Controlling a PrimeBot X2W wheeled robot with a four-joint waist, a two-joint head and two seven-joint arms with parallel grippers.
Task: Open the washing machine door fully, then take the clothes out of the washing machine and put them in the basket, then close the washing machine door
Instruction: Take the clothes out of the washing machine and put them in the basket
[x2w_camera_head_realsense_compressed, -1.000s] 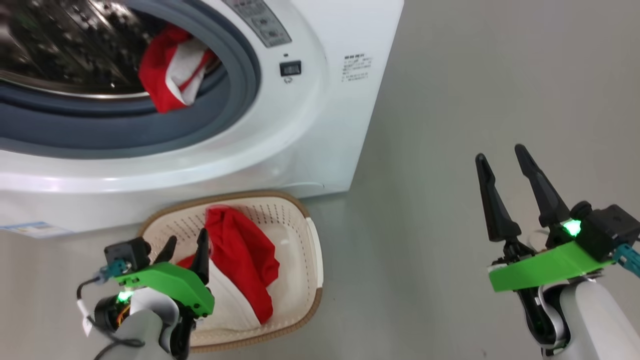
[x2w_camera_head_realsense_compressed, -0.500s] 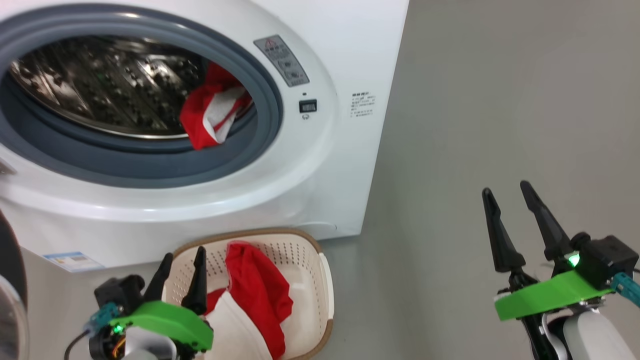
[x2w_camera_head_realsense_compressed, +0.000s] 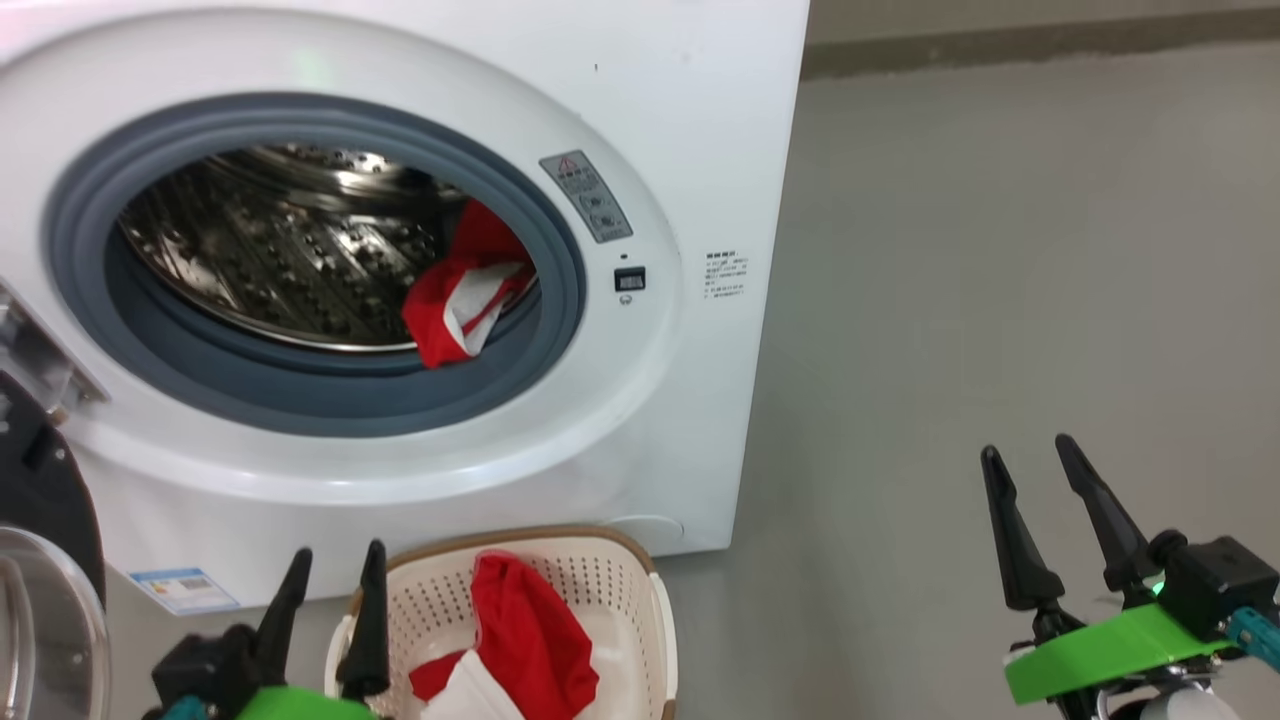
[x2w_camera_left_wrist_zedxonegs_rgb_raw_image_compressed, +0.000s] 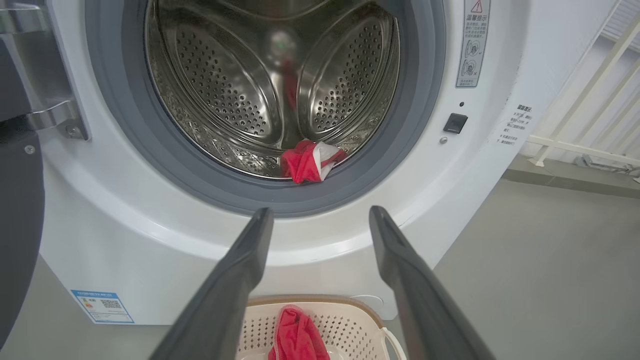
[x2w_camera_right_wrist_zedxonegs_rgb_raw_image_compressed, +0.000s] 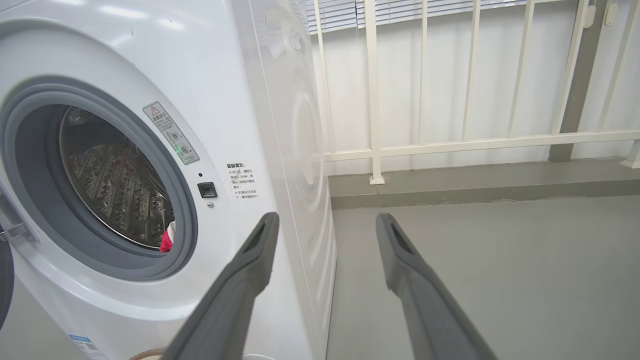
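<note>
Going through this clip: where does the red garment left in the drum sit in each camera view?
Head view: garment at the drum's lower right lip, left of picture centre.
Left wrist view: garment at the drum's bottom lip, just above picture centre.
Right wrist view: a red sliver of garment at the drum's lower right edge, in the picture's left part.
Shared landmark: the small black square right of the drum.

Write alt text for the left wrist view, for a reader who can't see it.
Open washing machine head-on, a red-and-white garment at the front lip of its steel drum. The left gripper, open and empty, points toward it; the basket on the floor below holds a red garment. The black-rimmed door shows at the left edge.
</note>
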